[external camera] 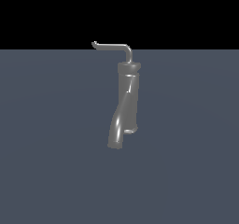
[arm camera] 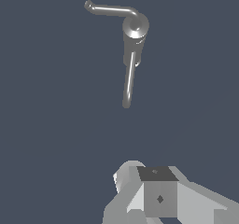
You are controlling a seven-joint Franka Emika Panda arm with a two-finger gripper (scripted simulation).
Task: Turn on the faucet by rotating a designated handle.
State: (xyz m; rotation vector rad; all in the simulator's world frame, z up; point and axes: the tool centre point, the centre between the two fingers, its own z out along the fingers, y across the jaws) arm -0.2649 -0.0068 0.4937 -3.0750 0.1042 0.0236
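The faucet (external camera: 129,94) is a dark grey glossy column with a ringed cap, standing on the flat grey floor. Its thick curved spout (external camera: 116,130) bends down toward the exterior view's left. The handle (external camera: 112,45), a thin L-shaped rod with a small hook tip, rises from the cap and points to the exterior view's left. In the wrist view I look down on the faucet (arm camera: 136,27), the handle (arm camera: 109,10) and the spout (arm camera: 129,80). My gripper (arm camera: 142,175) shows only in the wrist view, well apart from the faucet and touching nothing. Its fingers overlap, so no gap can be judged.
A flat grey-blue floor (external camera: 51,162) spreads around the faucet, under a black background. No other objects are in view.
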